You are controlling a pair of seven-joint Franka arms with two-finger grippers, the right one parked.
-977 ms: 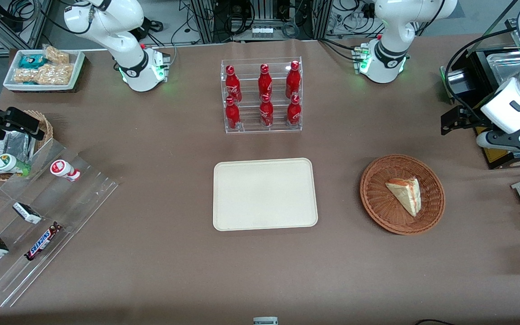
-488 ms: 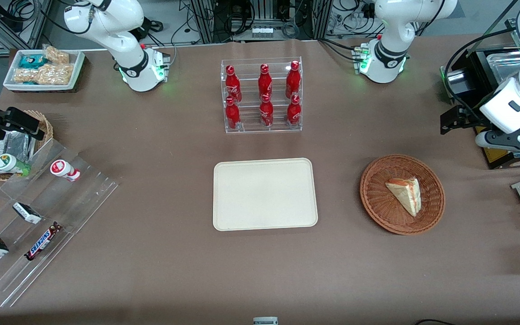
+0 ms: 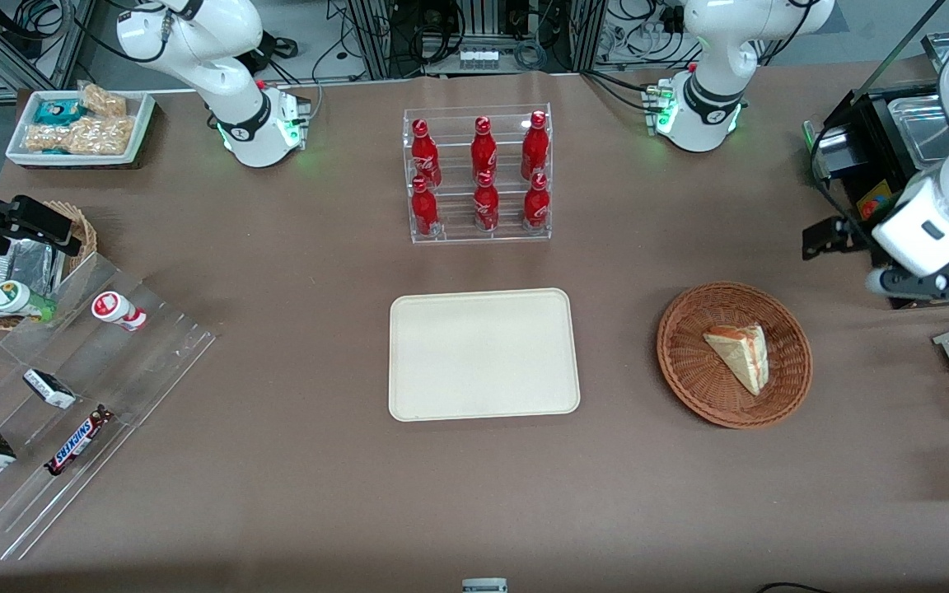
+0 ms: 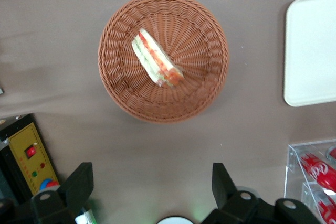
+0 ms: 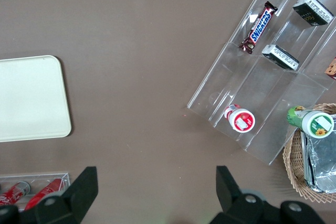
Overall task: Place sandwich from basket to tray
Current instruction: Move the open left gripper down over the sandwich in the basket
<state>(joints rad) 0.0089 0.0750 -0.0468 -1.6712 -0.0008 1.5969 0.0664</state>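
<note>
The left arm's black two-finger gripper (image 4: 147,192) hangs spread wide and empty, high above the table beside the round reddish-brown wicker basket (image 4: 210,85). The wrapped triangular sandwich (image 4: 156,59) lies inside it, its long edge slanting across the finger line, so I'd expect a wrist turn first.

Brown surface with tray and snack rack

The tray (image 5: 31,98) shows at the left edge; a clear rack (image 5: 262,82) holding a chocolate bar (image 5: 258,27) fills the upper right.
</note>
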